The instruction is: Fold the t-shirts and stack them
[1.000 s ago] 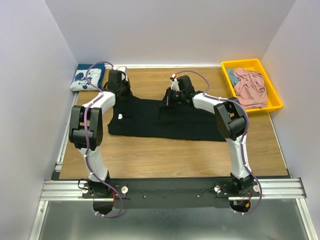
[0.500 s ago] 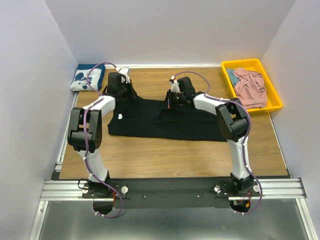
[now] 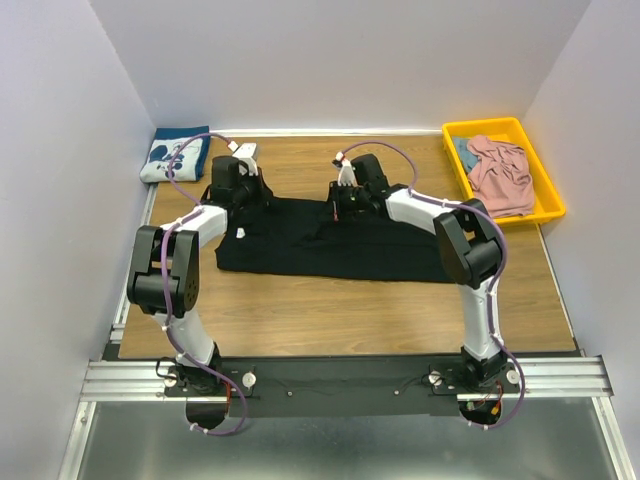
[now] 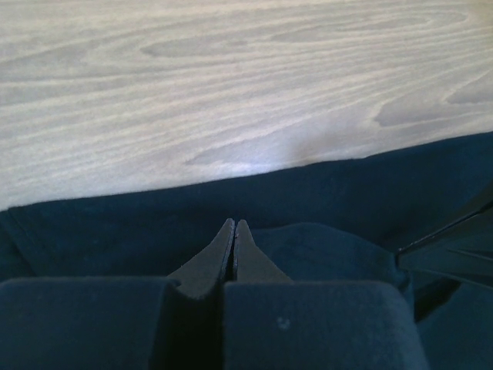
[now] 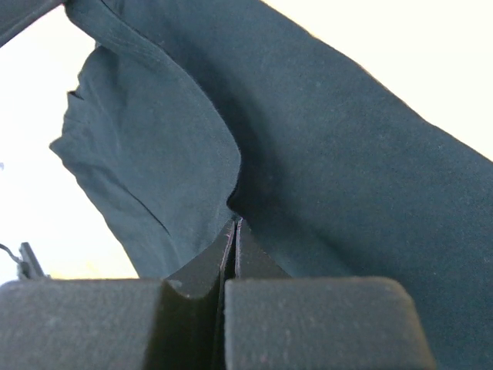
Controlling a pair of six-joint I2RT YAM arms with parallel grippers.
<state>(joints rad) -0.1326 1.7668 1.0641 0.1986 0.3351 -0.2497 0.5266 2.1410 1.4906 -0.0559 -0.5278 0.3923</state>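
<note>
1. Wooden desk from overhead, carrying a large plain black t-shirt of soft cloth, spread flat across the middle with its long side parallel to the near edge. Left gripper raised at the far left corner of the black t-shirt, right gripper down on its far edge near the middle. Finger state not readable from this height. At the far left corner of the desk, a folded navy t-shirt with a white cartoon-mouse print, well apart from the black one. At the far right corner, a shallow yellow plastic tray holding a crumpled pink t-shirt, with a scrap of blue cloth just beside it at the tray's far left.

2. From the left wrist: left gripper with both fingers pressed tip to tip, no gap between them. Tips over the black t-shirt, just short of its edge. Cannot tell whether any cloth is nipped between them. Beyond that edge, bare pale wood grain of the desk.

3. From the right wrist: right gripper with fingers likewise pressed together, pinching a fold of the black t-shirt right at the tips. From the pinch, cloth fanning upward in creases, one flap to the left and a broader sheet to the right. Background washed out to white.
</note>
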